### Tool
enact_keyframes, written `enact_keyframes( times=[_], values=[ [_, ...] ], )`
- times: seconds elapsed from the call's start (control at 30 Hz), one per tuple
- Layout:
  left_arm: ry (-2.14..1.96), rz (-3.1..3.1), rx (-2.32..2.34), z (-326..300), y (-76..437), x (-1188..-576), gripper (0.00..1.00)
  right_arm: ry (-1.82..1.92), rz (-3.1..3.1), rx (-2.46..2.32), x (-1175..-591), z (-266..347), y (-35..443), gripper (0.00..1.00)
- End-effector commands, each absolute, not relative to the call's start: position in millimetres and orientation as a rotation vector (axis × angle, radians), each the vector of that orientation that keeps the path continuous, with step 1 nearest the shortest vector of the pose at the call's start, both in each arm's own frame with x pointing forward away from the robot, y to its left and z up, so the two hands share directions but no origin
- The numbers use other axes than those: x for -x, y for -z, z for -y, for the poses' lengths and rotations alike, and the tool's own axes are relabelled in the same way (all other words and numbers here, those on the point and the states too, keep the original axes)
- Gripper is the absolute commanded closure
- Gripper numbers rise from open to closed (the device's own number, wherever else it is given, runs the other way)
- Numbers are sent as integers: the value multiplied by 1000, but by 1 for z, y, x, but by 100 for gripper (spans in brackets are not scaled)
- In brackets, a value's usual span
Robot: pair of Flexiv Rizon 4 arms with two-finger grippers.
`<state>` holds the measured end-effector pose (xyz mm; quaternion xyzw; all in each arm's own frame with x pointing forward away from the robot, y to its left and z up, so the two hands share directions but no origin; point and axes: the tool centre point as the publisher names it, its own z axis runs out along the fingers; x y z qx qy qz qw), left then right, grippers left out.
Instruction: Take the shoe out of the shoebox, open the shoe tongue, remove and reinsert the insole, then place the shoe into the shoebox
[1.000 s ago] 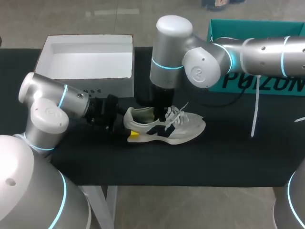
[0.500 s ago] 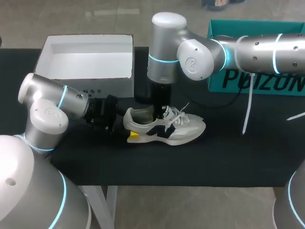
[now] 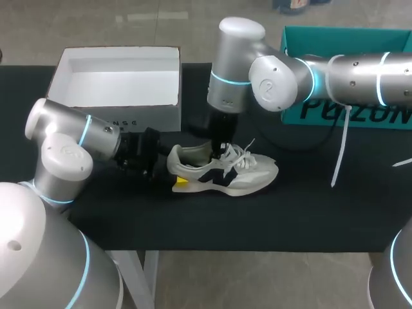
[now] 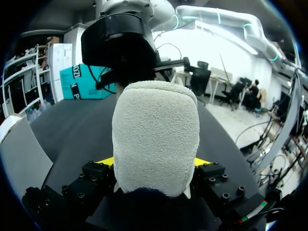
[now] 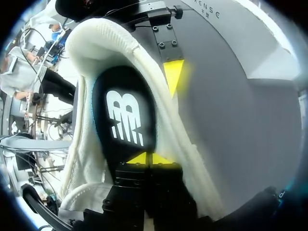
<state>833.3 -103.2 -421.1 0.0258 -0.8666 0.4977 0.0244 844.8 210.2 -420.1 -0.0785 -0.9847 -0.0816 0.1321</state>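
Left pincer [image 4: 153,162] clamps the shoe [image 3: 222,168] at its heel — hold firm. Right pincer [image 5: 144,158], tips pressed together on the insole [image 5: 126,115], should peel upward slowly — grip unconfirmed.

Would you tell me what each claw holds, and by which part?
Left claw clamps the shoe by its heel. Right claw is shut inside the shoe, at the insole; grip cannot be told.
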Motion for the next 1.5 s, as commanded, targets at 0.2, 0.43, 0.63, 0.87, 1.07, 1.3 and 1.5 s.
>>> enact_keyframes(
  times=[0.2, 0.43, 0.63, 0.87, 1.07, 1.3, 1.5],
  values=[
    [-1538, 2680, -81, 104, 419, -833, 100, 362, 2920, 261, -841, -189, 419, 100],
    [-1538, 2680, -81, 104, 419, -833, 100, 415, 2932, 254, -846, -188, 401, 100],
    [-1538, 2680, -81, 104, 419, -833, 100, 456, 2947, 255, -848, -185, 390, 100],
    [-1538, 2680, -81, 104, 419, -833, 100, 482, 2969, 281, -849, -173, 386, 100],
    [-1538, 2680, -81, 104, 419, -833, 100, 472, 2989, 318, -847, -156, 382, 100],
    [-1538, 2680, -81, 104, 419, -833, 100, 501, 2993, 346, -848, -151, 380, 100],
    [-1538, 2680, -81, 104, 419, -833, 100, 555, 2997, 279, -857, -169, 381, 100]
  ],
)
